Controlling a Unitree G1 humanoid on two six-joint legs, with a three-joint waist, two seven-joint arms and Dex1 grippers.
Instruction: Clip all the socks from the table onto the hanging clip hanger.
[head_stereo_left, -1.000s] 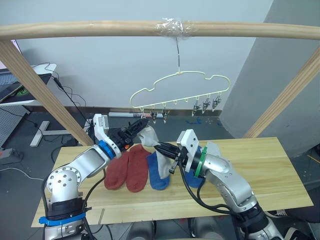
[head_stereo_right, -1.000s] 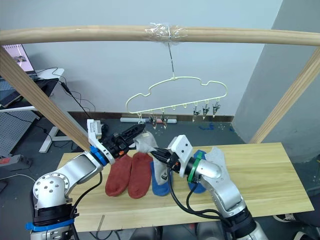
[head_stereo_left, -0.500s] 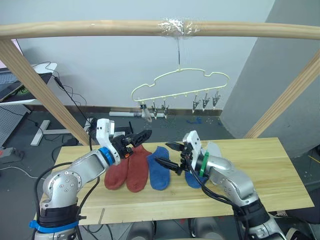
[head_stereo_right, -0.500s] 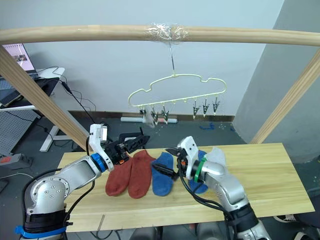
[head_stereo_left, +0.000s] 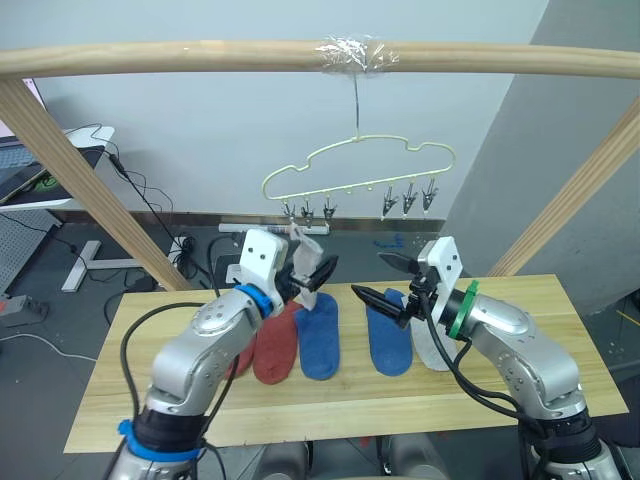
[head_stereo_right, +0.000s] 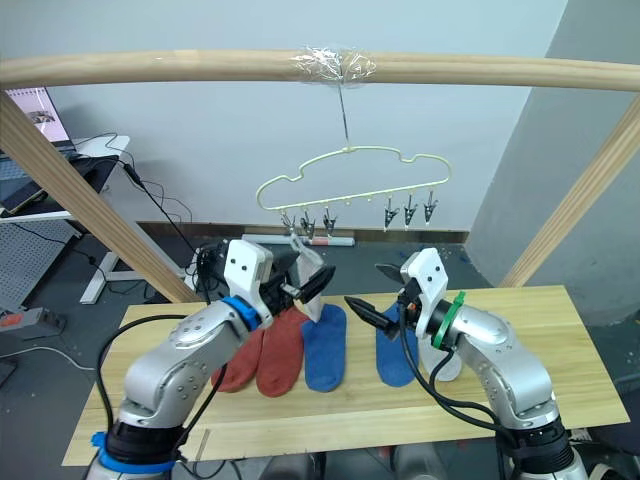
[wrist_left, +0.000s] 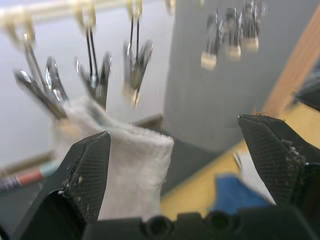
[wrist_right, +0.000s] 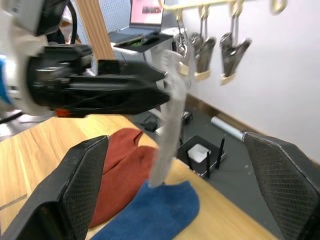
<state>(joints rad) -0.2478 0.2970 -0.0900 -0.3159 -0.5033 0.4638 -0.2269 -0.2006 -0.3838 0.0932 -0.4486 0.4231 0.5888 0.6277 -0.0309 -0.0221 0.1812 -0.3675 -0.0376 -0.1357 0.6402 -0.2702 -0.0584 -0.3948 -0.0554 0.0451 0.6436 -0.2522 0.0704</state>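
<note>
Now we are letting go with both the left end effector (head_stereo_left: 318, 272) and right end effector (head_stereo_left: 388, 280) spread wide, leaving one grey sock (head_stereo_left: 304, 262) hanging from the clip hanger (head_stereo_left: 358, 170), five socks still waiting on the counter (head_stereo_left: 520, 370).

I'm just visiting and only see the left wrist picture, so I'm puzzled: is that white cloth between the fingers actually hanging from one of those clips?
Observer: Yes. In the head view, the hung grey sock dangles from a clip at the left end of the clip hanger, above the table.
Operator: How many socks lie on the table?
Observer: Five: two rust-red socks, two blue socks and a second grey sock beside the right arm.
Operator: Is the other gripper holding anything?
Observer: No. The right gripper is open and empty, apart from the hung grey sock.
</note>
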